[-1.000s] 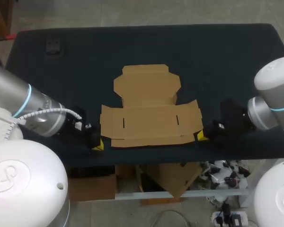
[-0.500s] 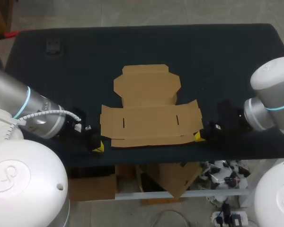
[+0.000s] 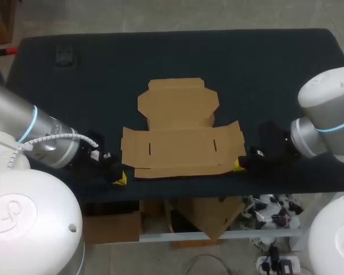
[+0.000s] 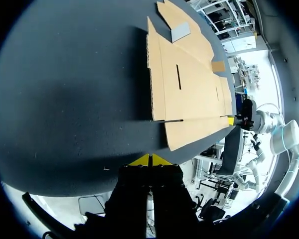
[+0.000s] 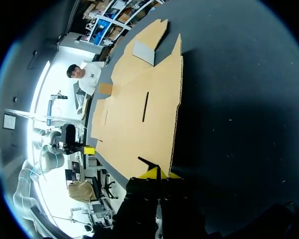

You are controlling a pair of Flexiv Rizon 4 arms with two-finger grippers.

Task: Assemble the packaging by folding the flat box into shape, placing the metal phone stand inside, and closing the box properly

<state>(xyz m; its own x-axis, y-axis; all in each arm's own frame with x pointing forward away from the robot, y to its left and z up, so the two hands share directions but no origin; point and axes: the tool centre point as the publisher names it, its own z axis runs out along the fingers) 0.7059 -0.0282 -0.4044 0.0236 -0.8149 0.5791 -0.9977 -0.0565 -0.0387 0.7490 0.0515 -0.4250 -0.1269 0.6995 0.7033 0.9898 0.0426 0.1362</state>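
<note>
1. Overhead, head view: flat box (image 3: pixel 180 134), brown card, unfolded and lying near the front edge of the dark surface (image 3: pixel 264 69), flaps spread, none raised. Left claw (image 3: pixel 119 177) low at the front left corner of the card, slightly apart from it. Right claw (image 3: pixel 239 164) low at the front right corner, touching or just beside the edge. Stationed so, by judgement, to get under the front flap from both ends and lift it evenly. Small dark item (image 3: pixel 64 55) at the far left corner of the surface, well apart from the card; possibly the phone stand, too small to tell. Folding not begun; stand placement and closing outstanding.
2. Left wrist view: left claw (image 4: pixel 150 160) clenched, yellow tips pressed together, nothing between them. Aimed along the surface at the near corner of the flat box (image 4: pixel 189 84), with a strip of bare surface between. Right claw (image 4: pixel 231 120) at the opposite end of the same front edge. Grey patch (image 4: pixel 180 33) on the far flap.
3. Right wrist view: right claw (image 5: pixel 158 173) likewise clenched on nothing, tips meeting at the corner of the flat box (image 5: pixel 134 104); contact not confirmable. Tips together, by judgement, to form a thin wedge for sliding beneath the card. Left claw (image 5: pixel 89 150) beyond the far corner. Risk: card sliding instead of lifting.
</note>
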